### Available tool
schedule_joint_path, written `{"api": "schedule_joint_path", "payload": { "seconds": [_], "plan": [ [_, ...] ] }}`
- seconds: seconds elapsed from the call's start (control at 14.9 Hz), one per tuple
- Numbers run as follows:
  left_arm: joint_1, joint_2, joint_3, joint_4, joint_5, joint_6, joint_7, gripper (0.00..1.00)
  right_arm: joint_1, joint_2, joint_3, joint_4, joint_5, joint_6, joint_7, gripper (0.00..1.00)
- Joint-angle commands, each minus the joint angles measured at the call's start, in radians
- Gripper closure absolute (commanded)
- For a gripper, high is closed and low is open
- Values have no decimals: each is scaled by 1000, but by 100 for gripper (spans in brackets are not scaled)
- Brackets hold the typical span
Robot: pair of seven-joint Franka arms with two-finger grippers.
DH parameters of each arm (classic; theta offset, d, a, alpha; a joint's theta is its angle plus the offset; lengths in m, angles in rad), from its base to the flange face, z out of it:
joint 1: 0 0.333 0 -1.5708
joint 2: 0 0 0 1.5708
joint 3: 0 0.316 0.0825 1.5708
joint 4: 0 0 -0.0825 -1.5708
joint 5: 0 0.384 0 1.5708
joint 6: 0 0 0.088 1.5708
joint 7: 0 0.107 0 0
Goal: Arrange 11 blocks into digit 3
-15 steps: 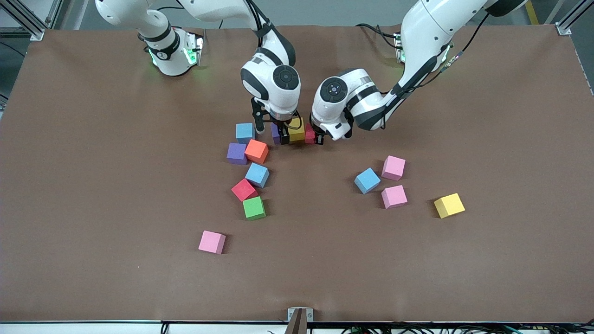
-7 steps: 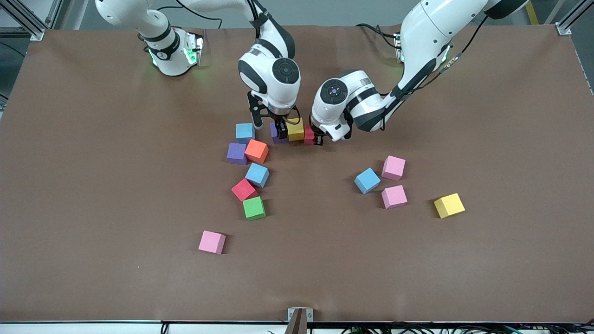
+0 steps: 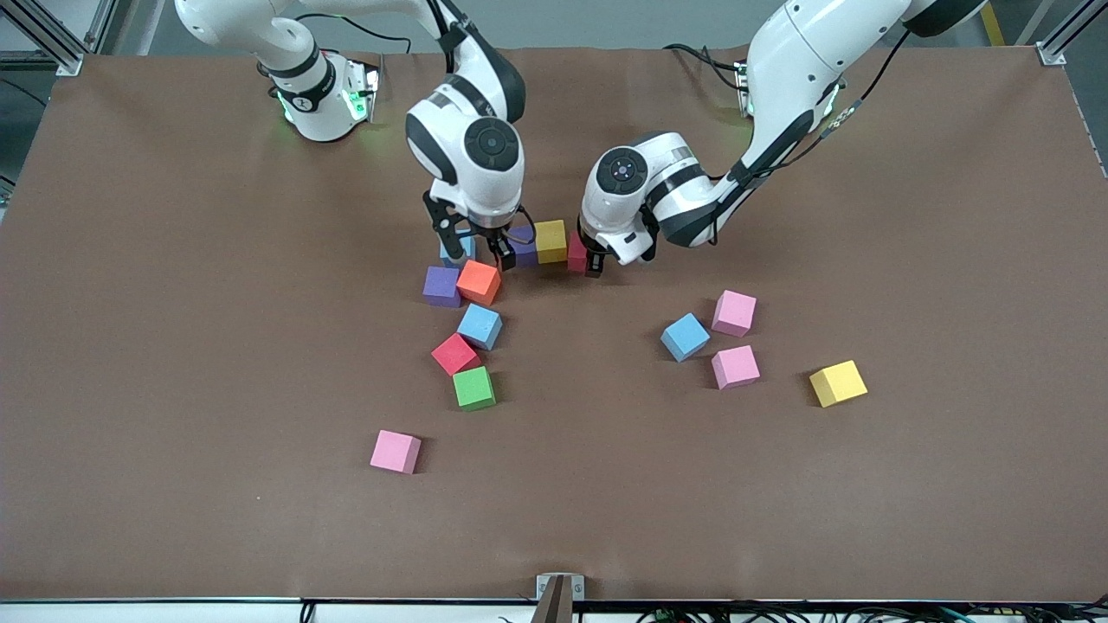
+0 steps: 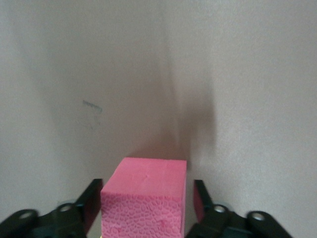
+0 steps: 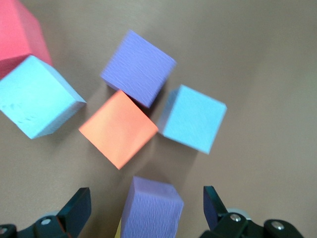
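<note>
The first row of the digit 3 was under way: a small purple foam cube [image 3: 522, 252], a yellow foam cube [image 3: 550, 241] and a red foam cube [image 3: 576, 252] sat touching in a line on the brown worktop [image 3: 173, 346], its long axis running from one arm's end toward the other.

The left gripper [image 3: 592, 260] sat low with fingers [image 4: 199, 198] astride the red cube, not visibly clamped. It should lift straight up, to avoid dragging the row.

The right gripper [image 3: 474, 249], fingers apart and empty, hovered beside the purple cube, over the loose orange foam cube [image 3: 479, 282].
</note>
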Motion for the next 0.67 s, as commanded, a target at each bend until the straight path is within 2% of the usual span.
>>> {"api": "schedule_joint_path", "payload": {
  "seconds": [0.0, 0.34, 0.61],
  "plan": [
    [-5, -36, -9, 12, 19, -85, -17, 0, -40, -8, 8, -19, 11, 23, -172, 0],
    [16, -98, -73, 12, 19, -251, 7, 0, -54, 36, 8, -32, 11, 202, -348, 2],
    [21, -154, -88, 13, 18, -369, 117, 0, -101, 39, 11, -58, 11, 209, -582, 3]
  ]
}}
